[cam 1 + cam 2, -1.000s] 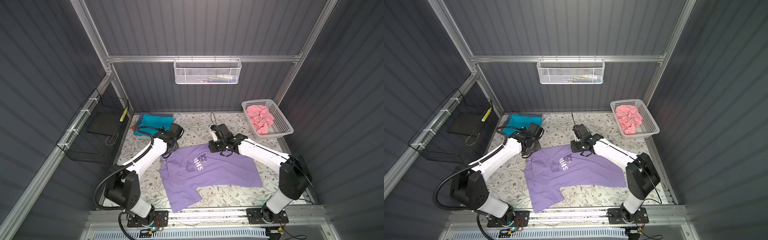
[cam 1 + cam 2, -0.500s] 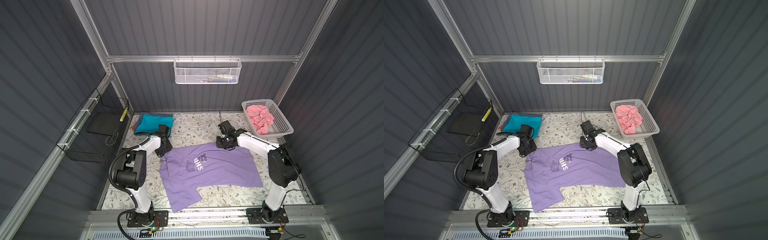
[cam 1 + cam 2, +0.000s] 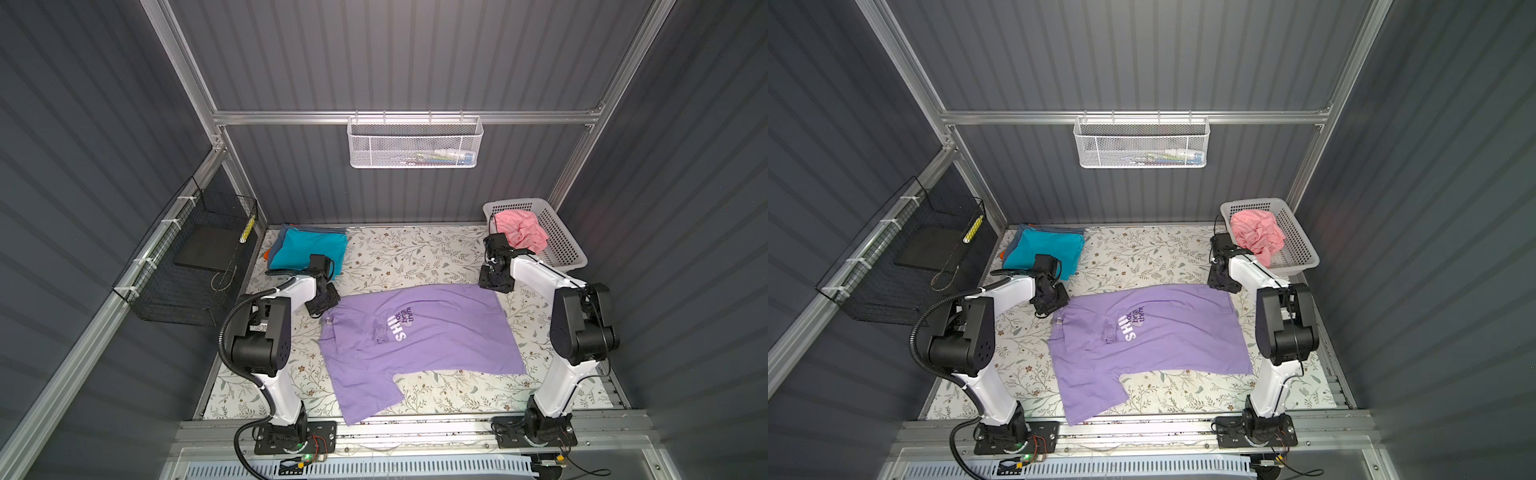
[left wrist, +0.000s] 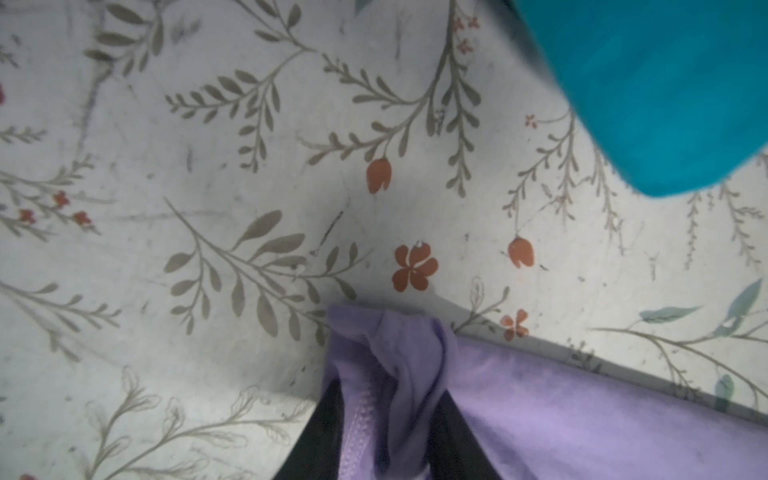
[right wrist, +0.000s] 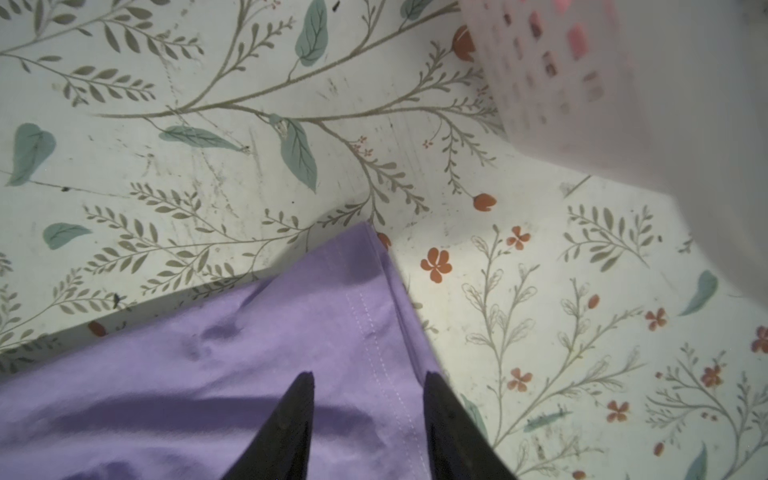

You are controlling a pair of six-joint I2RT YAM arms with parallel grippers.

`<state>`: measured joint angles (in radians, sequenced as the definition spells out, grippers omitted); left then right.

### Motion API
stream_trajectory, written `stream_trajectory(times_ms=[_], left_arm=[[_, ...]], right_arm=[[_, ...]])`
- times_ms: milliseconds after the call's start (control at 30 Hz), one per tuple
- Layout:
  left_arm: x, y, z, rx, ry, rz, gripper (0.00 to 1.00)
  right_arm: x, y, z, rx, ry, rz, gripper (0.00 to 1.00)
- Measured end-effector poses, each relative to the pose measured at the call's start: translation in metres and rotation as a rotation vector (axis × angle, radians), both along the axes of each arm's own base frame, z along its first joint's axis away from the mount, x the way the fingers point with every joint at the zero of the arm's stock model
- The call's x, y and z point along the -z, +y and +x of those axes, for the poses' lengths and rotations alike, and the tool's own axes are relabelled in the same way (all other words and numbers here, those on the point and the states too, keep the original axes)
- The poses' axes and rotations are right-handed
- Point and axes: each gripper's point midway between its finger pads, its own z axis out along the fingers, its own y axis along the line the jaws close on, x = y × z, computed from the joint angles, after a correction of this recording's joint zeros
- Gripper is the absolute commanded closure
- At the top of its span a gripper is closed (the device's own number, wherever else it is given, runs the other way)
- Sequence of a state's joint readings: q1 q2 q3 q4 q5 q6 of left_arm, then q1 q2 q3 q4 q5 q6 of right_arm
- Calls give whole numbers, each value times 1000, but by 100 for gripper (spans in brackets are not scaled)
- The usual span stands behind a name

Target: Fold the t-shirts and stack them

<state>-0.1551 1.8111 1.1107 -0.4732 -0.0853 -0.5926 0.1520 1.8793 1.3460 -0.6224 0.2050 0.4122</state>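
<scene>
Your left gripper [image 4: 388,399] is part open around a bunched corner of the lavender t-shirt [image 3: 419,332], which is lying spread on the floral table [image 3: 415,257] between the arms. Your right gripper [image 5: 369,380] is standing released over the shirt's opposite far corner, gripping nothing. The teal t-shirt [image 3: 309,249] is sitting folded at the far left, and the pink t-shirt [image 3: 521,230] is lying crumpled in the white basket [image 3: 569,253].

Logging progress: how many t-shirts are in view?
5: lavender tee spread in the middle; pink tee in the basket; teal tee far left, piled on blue-grey tee and orange tee, whose edges show. More may be hidden.
</scene>
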Motion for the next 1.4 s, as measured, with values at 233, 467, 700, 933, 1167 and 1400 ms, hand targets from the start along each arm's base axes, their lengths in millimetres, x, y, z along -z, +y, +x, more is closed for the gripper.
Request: stream_trajectory(times_ms=[233,467,700,933,1167,1400], left_arm=[[0,2,0,1,0,6,66],[0,3,0,1,1,8,66],[0,4,0,-1,3,13,66],[1,4,0,2,9,16,67],[1,5,0,1,9,21,68],[1,5,0,3,9,23,69]], right_arm=[[26,-1,14,-2,54,31,51],[28,-5,35,14,38,81,57],[28,-6,42,20,29,122,94],[21,-8,48,20,14,138,100],[-3,-14,65,27,-40,143,100],[-16,-14,73,17,-72,138,74]])
